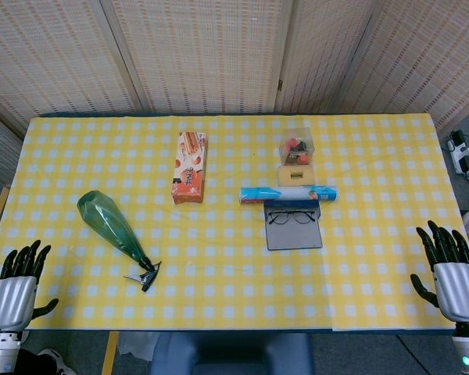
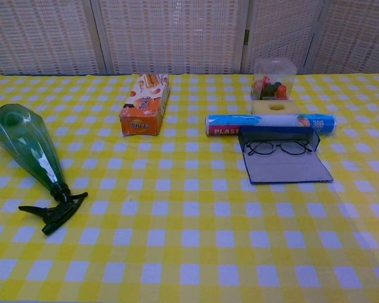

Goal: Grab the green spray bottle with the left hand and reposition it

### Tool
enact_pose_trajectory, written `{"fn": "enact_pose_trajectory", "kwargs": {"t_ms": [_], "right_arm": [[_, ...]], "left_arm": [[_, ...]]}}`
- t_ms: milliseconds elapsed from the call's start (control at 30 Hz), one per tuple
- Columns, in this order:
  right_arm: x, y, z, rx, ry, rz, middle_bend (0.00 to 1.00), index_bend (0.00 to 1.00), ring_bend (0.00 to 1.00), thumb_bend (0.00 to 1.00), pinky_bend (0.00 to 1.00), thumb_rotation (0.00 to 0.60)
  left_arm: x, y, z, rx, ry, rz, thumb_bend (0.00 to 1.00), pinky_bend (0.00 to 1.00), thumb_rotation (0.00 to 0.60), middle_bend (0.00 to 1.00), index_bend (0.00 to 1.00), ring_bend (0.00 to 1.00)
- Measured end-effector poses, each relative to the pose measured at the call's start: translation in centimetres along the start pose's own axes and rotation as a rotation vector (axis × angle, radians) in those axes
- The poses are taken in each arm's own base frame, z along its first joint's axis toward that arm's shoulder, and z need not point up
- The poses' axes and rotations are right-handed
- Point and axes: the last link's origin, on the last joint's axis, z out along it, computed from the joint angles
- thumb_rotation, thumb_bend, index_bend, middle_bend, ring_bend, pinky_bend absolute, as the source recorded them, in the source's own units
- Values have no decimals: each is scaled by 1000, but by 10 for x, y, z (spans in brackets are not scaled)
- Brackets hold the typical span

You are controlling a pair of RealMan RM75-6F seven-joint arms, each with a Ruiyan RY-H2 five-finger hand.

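**Green spray bottle lies untouched, both hands spread at the near edge**

The translucent green plastic spray bottle (image 1: 113, 227) lies on its side on the left part of the yellow-and-white checked surface (image 1: 375, 258), its broad base toward the far left and its black trigger head (image 1: 144, 276) toward the near edge. The left hand (image 1: 16, 285) sits at the near left corner, fingers spread and holding nothing, well apart from the bottle. The right hand (image 1: 449, 273) sits at the near right corner, likewise spread and empty. Further back stand an orange rectangular snack box (image 1: 190, 166), a clear plastic box of small red items (image 1: 296, 148), a yellow sponge (image 1: 295, 176), a blue roll-shaped box of plastic wrap (image 1: 288, 194), and black-rimmed glasses (image 1: 290, 216) resting on a dark open case (image 1: 294, 231).
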Motion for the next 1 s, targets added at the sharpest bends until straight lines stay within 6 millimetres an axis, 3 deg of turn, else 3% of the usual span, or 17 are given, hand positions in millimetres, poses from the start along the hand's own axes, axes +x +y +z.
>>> {"fn": "enact_pose_trajectory", "kwargs": {"t_ms": [300,400,500,567,633,667,767,1000], "right_arm": [[1,0,-3,6,5,0,0,0,0,342,0,600],[3,0,-6,8,13,3,0,0,0,343,0,600],[3,-2,-8,19,9,3,0,0,0,343,0,600],[3,-2,-9,23,9,5,0,0,0,342,0,600],[5,-2,-10,20,15,10,0,0,0,342,0,600],[5,-1,-10,19,16,12,0,0,0,342,0,600],[6,0,-10,18,19,17,0,0,0,342,0,600],[7,1,-8,13,7,23,0,0,0,343,0,600]], "left_arm": [[0,2,1,-14,2,0,146,0,600,0,43,2],[-1,4,3,-31,6,-2,146,24,600,42,63,88],[-3,6,5,-48,12,-9,147,252,600,291,98,316],[-3,9,7,-68,28,-21,149,598,600,653,144,632],[-4,14,7,-94,52,-42,151,860,600,915,206,886],[-4,18,8,-116,68,-61,151,958,600,987,256,973],[-8,29,11,-183,91,-129,156,1000,600,1000,341,1000],[-21,66,29,-352,31,-149,163,1000,600,1000,374,1000]]}}
